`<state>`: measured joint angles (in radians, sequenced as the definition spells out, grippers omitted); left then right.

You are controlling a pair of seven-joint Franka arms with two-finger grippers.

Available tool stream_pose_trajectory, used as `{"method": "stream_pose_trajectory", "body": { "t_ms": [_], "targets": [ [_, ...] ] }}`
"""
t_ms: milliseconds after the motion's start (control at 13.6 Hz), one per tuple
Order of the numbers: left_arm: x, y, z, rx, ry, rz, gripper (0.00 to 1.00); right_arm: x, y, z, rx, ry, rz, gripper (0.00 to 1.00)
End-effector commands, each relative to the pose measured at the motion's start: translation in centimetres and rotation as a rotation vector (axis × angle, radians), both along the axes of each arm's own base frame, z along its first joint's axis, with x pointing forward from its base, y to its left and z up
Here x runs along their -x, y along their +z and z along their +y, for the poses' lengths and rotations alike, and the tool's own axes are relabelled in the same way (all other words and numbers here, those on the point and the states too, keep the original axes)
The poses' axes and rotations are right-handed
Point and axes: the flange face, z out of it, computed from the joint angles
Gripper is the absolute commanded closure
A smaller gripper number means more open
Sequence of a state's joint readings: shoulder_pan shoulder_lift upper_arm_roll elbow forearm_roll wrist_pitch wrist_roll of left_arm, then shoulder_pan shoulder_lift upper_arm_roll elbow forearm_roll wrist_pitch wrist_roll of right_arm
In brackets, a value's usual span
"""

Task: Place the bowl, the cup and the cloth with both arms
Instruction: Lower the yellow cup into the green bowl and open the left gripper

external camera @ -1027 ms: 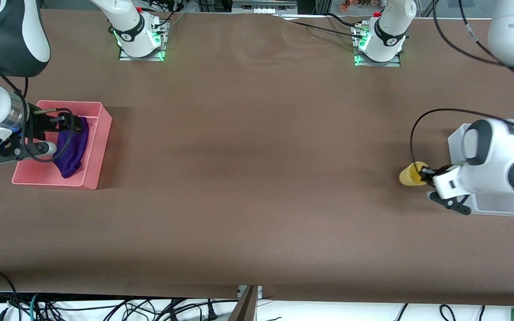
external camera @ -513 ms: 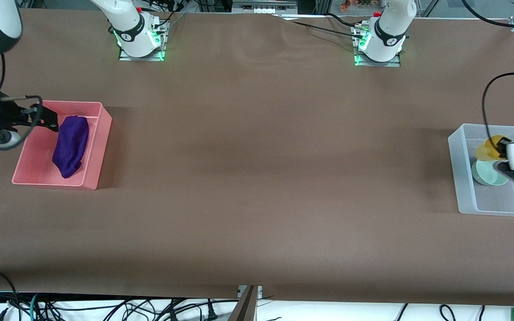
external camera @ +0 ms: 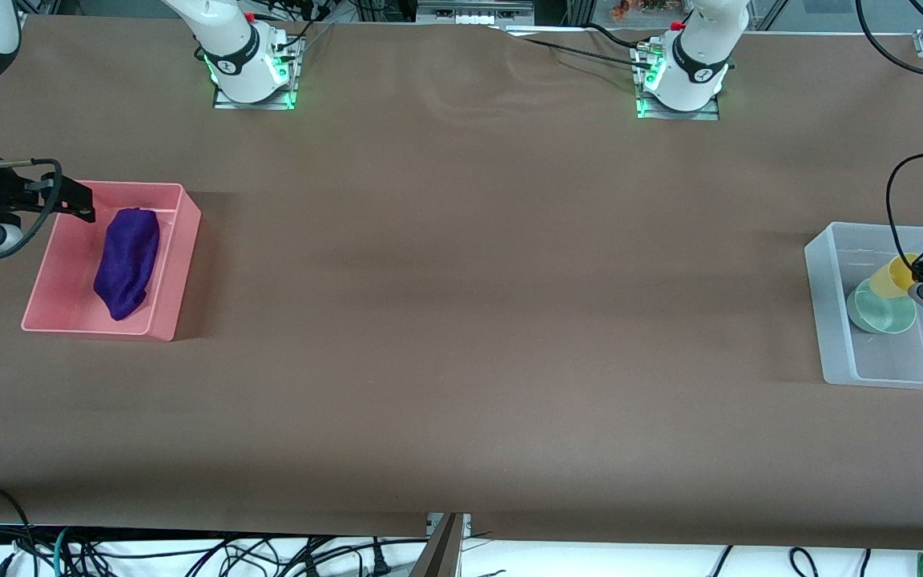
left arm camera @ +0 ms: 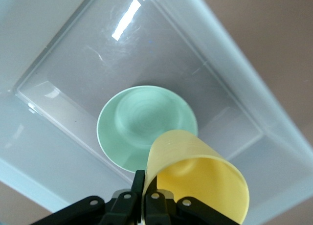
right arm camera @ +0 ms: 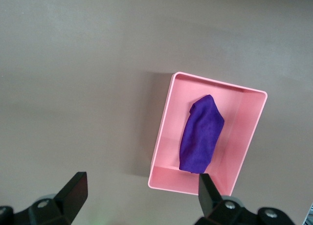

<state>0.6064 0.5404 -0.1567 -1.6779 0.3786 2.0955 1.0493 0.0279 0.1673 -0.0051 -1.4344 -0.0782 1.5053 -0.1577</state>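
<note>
Here the left gripper (left arm camera: 145,198), cut off at the frame edge, pinches the cup (left arm camera: 198,178) rim above the bowl (left arm camera: 146,127), partly hiding it; the right gripper (right arm camera: 139,195) hangs spread above the cloth (right arm camera: 201,134).

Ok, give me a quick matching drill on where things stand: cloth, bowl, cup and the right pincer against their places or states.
Things:
1. cloth
2. bowl
3. cup
4. right pincer

States:
A. pinched by the rim in the left pincer
B. open, holding nothing, over the table
C. lying in the pink bin
D. sitting on the floor of the clear bin

Pairs: 1-C, 2-D, 3-A, 4-B
</note>
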Motion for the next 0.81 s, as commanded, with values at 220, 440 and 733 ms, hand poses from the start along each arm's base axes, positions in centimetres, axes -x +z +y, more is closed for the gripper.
{"method": "stream_pose_trajectory", "body": {
  "t_ms": [220, 440, 733],
  "targets": [
    [-1.7, 7.0, -4.0, 0.048, -0.014, 0.026, 0.00, -0.8, 0.7, -0.1, 0.009, -0.018, -0.009, 0.00],
    [-3.2, 13.6, -10.1, 0.060, 0.069, 0.041, 0.00, -0.8, 0.9, 0.2, 0.008, -0.013, -0.017, 0.00],
    [-4.1, 20.6, -19.5, 0.042, 0.246, 0.042, 0.00, -0.8, 0.9, 0.3, 0.008, -0.013, -0.014, 0.00]
  ]
}}
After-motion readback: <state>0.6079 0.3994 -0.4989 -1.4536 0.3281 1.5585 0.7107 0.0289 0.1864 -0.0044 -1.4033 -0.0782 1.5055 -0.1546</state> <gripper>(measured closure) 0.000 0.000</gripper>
